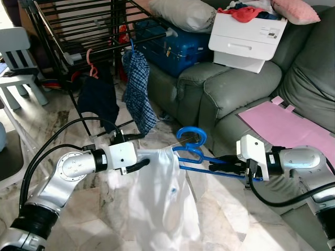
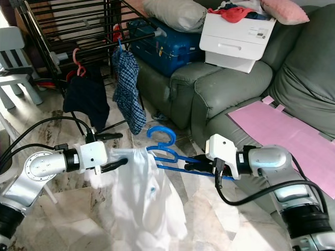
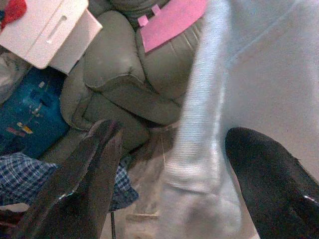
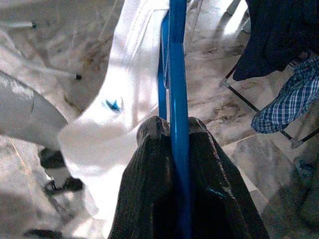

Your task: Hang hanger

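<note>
A blue plastic hanger (image 1: 191, 147) carries a white shirt (image 1: 162, 204) that hangs down over the marble floor. My right gripper (image 1: 217, 167) is shut on the hanger's upper bar, from the sofa side; the right wrist view shows the blue bar (image 4: 177, 59) pinched between the fingers (image 4: 149, 149). My left gripper (image 1: 135, 152) is at the shirt's other shoulder, open, its two fingers (image 3: 84, 174) spread wide with the shirt's white edge (image 3: 199, 149) between them. Behind stands a black drying rack (image 1: 78, 31).
On the rack hang a plaid shirt (image 1: 137, 91) on a blue hanger and a dark garment (image 1: 99, 99) on a pink one. A grey sofa (image 1: 235, 89) to the right holds a white storage box, a blue suitcase (image 1: 175, 47) and a pink sheet (image 1: 282, 125). A white child's chair (image 1: 15, 63) stands far left.
</note>
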You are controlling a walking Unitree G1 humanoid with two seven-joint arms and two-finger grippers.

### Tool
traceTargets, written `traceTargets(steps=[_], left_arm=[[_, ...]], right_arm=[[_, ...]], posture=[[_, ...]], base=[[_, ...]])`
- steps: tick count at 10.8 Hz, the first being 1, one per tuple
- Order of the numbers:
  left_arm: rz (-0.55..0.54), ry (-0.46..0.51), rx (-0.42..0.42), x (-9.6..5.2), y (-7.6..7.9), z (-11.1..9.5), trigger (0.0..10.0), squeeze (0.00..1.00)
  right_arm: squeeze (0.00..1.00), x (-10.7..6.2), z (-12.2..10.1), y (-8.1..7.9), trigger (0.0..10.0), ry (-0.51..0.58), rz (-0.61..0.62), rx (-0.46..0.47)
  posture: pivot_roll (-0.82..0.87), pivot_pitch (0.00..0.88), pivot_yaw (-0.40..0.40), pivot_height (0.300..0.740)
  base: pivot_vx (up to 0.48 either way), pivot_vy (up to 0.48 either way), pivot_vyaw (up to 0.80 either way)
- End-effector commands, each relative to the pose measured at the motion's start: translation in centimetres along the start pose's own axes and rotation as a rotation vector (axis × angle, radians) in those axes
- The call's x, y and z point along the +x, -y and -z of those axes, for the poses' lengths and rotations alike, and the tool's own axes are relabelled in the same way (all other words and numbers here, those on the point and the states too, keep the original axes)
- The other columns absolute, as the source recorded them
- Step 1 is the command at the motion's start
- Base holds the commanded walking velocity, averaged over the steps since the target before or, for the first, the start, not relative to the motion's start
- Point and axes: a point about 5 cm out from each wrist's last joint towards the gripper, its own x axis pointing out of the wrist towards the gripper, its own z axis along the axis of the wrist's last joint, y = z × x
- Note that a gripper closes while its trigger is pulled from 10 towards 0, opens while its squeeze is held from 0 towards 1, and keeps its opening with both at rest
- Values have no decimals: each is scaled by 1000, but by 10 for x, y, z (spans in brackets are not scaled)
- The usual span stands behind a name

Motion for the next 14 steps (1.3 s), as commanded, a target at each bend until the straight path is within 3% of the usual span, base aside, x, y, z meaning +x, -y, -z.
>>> traceTargets(steps=[1, 5, 14], left_arm=[[47, -42, -7, -2, -3, 5, 0, 0], [154, -105, -50, 3, -2, 17, 0, 0], [238, -91, -101, 9, -2, 20, 0, 0]], right_arm=[[0, -1, -14, 6, 10000, 3, -8, -111], [0, 3, -11, 6, 10000, -18, -6, -178], [0, 7, -9, 9, 10000, -13, -1, -222]], posture=[[-110, 0, 6, 740], [-115, 0, 5, 740], [-120, 0, 2, 740]], base=[[0, 0, 0], [0, 0, 0], [0, 0, 0]])
